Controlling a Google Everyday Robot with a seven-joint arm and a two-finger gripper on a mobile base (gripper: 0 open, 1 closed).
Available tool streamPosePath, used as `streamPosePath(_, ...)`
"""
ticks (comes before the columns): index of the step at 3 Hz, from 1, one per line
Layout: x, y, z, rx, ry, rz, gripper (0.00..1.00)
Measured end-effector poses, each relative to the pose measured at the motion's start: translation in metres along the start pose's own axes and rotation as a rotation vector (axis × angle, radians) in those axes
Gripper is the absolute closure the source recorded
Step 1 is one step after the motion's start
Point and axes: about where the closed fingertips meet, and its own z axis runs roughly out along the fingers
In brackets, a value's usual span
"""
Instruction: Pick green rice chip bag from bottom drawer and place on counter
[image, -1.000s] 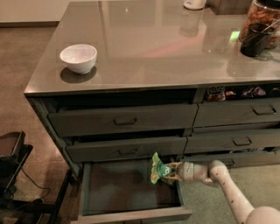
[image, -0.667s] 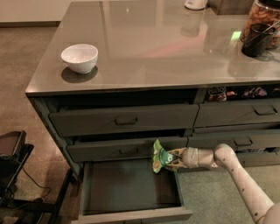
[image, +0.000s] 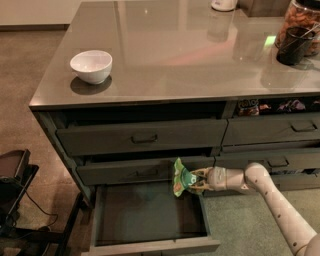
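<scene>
Fingers (image: 199, 173) clamp the green rice chip bag (image: 181, 178), which juts to their 9 o'clock above the open bottom drawer's (image: 145, 216) rear right corner. At 12 o'clock, two upper drawer fronts (image: 142, 136) stand between bag and bench (image: 175, 55), where a white bowl (image: 91, 65) sits. The arm (image: 265, 187) reaches in level from 3 o'clock.

Place: we read a kitchen or pantry.
Evidence: we log glossy bench (image: 200, 60) over drawers (image: 142, 137), white bowl (image: 91, 65), snack jar (image: 301, 15).
Arm: gripper (image: 195, 181) over open bottom drawer (image: 145, 216), clamped on green rice chip bag (image: 180, 178).
</scene>
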Motion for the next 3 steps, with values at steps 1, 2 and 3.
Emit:
streamPosePath(1, -0.044, -0.01, -0.013, -0.003, 0.007, 0.004, 1.0)
streamPosePath(2, -0.114, -0.022, -0.034, -0.029, 0.016, 0.003, 1.0)
streamPosePath(3, -0.216, -0.072, -0.072, -0.027, 0.047, -0.059, 1.0)
